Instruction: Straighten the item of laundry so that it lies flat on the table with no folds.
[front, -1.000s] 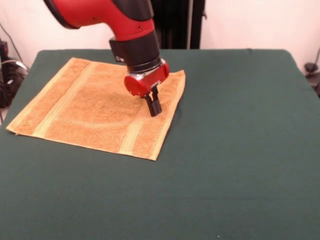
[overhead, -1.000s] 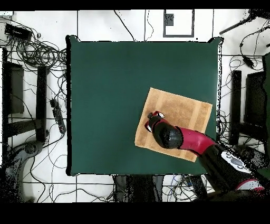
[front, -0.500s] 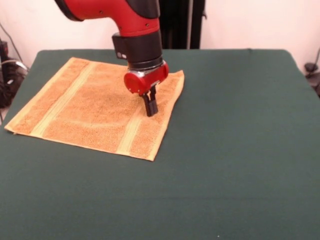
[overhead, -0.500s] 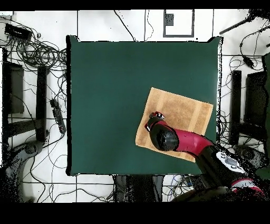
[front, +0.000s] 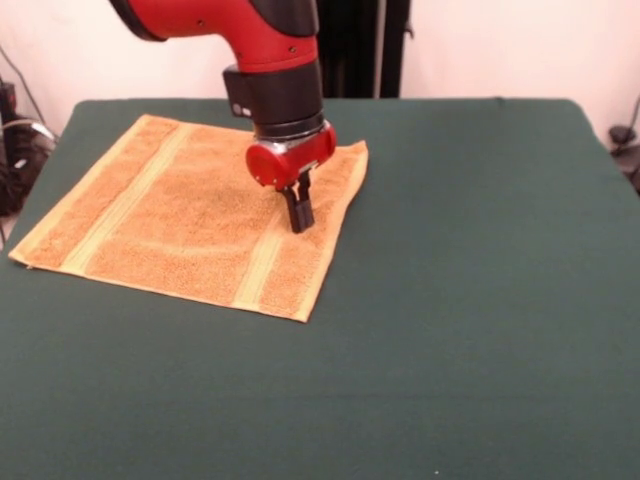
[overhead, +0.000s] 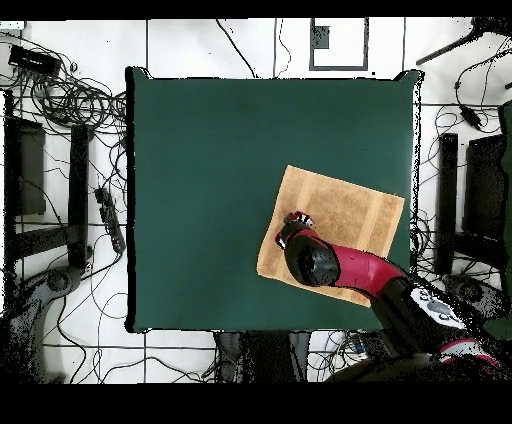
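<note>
— What sort of place is this?

— A robotics lab, by the look of it. The table (overhead: 200, 200) with its dark green felt top stands alone on a pale tiled floor (overhead: 180, 45).

— And what says lab?

— Tangled cables (overhead: 70, 95) lie all round the table, a power strip (overhead: 108, 218) sits beside it, and black stands (overhead: 445, 200) flank it. The red and black arm (front: 265, 60) reaches over the table.

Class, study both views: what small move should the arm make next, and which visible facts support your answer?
Probably lift the gripper straight up and away. The towel already lies spread on the table with no fold showing, and the closed gripper sits low over its paler band near the right edge, so dragging sideways might wrinkle it again.
</note>
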